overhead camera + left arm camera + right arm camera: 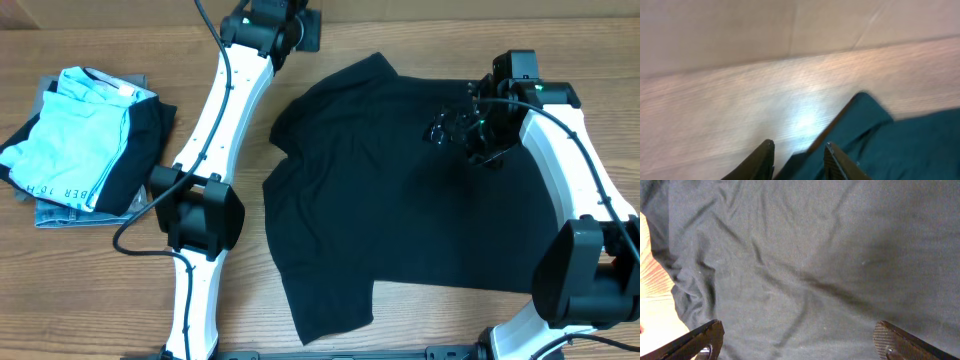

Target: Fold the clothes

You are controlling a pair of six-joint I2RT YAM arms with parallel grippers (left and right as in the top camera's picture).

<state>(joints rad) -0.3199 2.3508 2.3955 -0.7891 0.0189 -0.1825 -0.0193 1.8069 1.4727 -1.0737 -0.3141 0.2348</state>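
Note:
The black T-shirt (400, 190) lies spread and wrinkled on the wooden table (120, 290), right of centre. My left gripper (296, 30) is at the far edge of the table, just beyond the shirt's upper left corner. In the left wrist view its fingers (799, 152) are apart and empty, with a shirt corner (875, 135) beyond them. My right gripper (468, 128) hovers over the shirt's upper right part. In the right wrist view its fingers (797, 337) are wide open over the wrinkled fabric (805, 255), holding nothing.
A pile of folded clothes sits at the left: a light blue garment with dark lettering (75, 135) on a black piece (145, 140) and a grey-blue denim-like piece (60, 212). The left arm (215, 130) runs between the pile and the shirt.

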